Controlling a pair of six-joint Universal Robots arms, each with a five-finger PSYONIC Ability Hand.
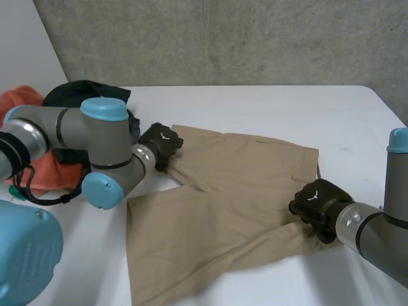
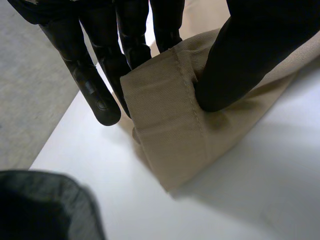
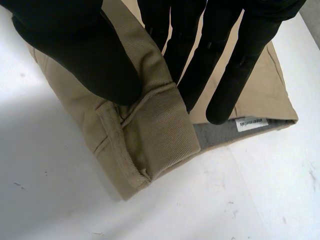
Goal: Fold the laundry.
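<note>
Right wrist view: white label (image 3: 251,123) just inside the tan shorts (image 3: 160,135)

Tan twill shorts (image 1: 223,191) lie spread on the white table (image 1: 287,108), legs splayed, one waistband corner and one hem lifted slightly.
</note>
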